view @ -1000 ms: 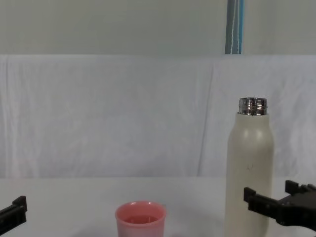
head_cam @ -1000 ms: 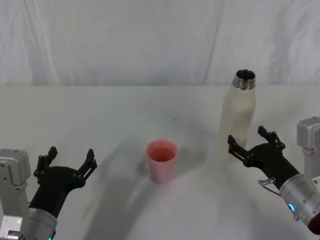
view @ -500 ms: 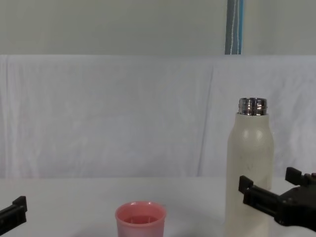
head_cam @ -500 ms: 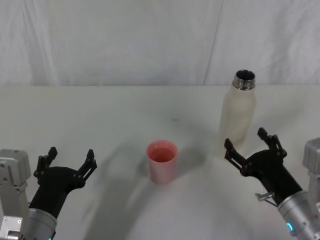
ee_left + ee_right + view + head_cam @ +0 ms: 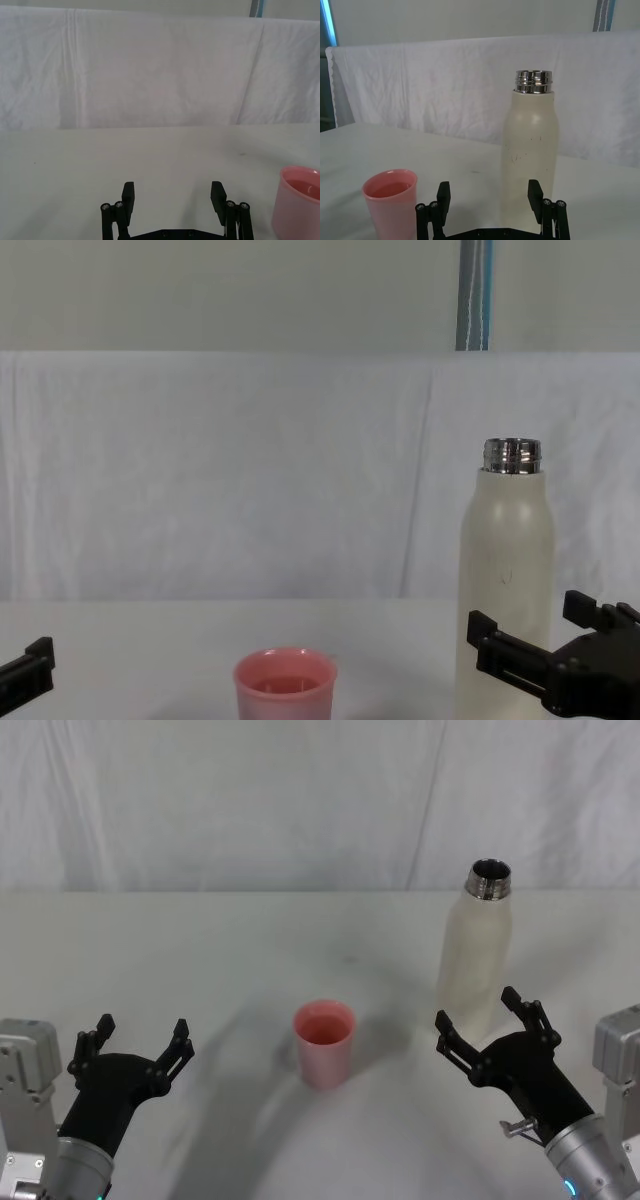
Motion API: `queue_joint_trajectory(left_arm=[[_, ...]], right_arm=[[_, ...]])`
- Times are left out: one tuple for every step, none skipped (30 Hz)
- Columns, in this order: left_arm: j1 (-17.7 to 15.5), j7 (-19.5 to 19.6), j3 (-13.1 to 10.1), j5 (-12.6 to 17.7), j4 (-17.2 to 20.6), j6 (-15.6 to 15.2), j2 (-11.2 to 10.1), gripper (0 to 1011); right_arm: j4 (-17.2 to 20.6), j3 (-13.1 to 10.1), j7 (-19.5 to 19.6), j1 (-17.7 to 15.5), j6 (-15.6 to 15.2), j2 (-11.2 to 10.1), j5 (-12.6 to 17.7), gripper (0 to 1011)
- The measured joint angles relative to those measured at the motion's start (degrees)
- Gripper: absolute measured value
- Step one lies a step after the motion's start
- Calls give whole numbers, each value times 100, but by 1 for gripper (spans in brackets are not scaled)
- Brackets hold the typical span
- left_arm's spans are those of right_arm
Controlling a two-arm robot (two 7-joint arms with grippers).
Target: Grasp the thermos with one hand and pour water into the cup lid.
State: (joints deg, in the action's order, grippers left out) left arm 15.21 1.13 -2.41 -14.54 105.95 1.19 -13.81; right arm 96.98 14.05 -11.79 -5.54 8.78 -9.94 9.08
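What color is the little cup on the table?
The little cup is pink. The head view shows it best, standing left of the tall cream-white thermos.

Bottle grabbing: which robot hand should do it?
The right hand, most likely. It is open and sits just in front of the bottle, not touching it. The left hand is open too, far off past the pink cup.

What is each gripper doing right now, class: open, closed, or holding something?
Left gripper: open, holding nothing, parked left of the cup lid.
Right gripper: open, holding nothing, just in front of the thermos.
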Motion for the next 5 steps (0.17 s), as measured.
queue_joint_trajectory(left_arm=[[0,0,0,0,0,0,0,1001],[0,0,0,0,0,0,0,1001],[0,0,0,0,0,0,0,1001],[0,1,0,0,0,0,0,1001],[0,1,0,0,0,0,0,1001]], right_arm=[[0,-1,0,1,1,0,1,1000],[0,-1,0,2,2,0,1,1000],[0,-3,0,3,3,-1,3,1000],[0,-3,0,4,4,-1,4,1000],[0,-4,0,5,5,-2,5,1000]])
